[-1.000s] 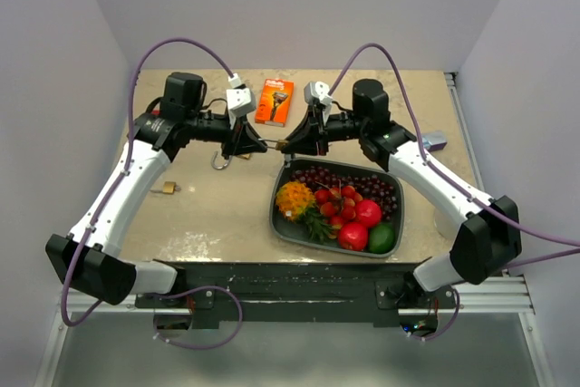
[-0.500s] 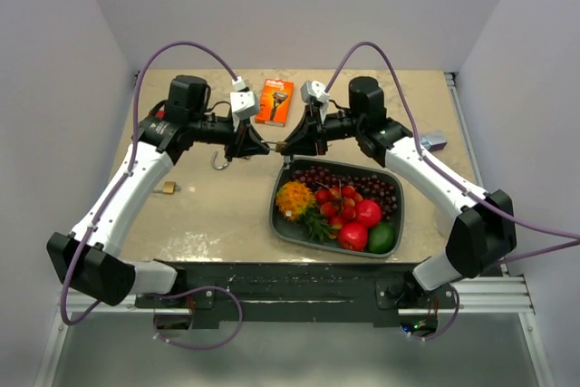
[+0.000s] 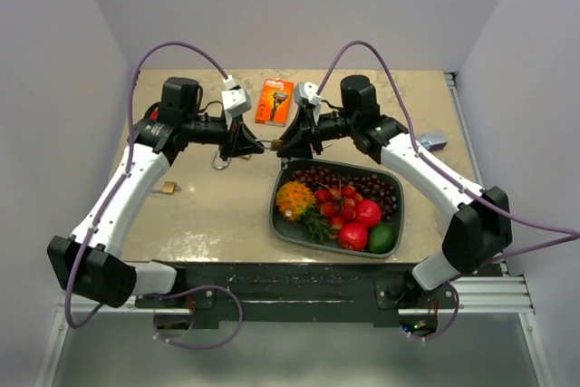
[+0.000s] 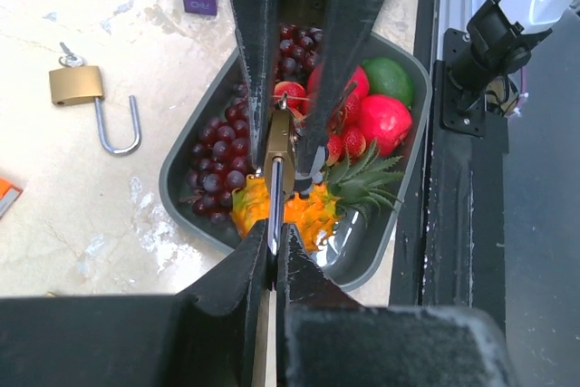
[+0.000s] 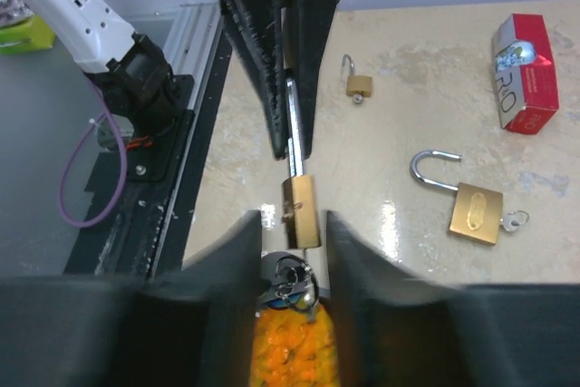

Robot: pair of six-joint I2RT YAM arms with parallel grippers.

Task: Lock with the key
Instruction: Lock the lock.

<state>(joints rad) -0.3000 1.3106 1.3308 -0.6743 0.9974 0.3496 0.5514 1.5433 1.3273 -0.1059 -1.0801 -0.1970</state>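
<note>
The left claw [image 4: 275,237] clamps the padlock [image 4: 279,142] in the air above the tray's [image 3: 274,206] far rim, and the right claw [image 5: 293,224] sits narrow around the key [image 5: 290,276] (grip unclear), so a slack key may slip out unturned into the tray.

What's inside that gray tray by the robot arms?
The gray tray holds dark grapes, round red fruits, one green fruit and a spiky orange fruit. Anything beneath the pile is hidden.

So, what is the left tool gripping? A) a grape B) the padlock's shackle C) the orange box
B: in the left wrist view the left tool is shut on the shackle, with the brass body just beyond it.
</note>
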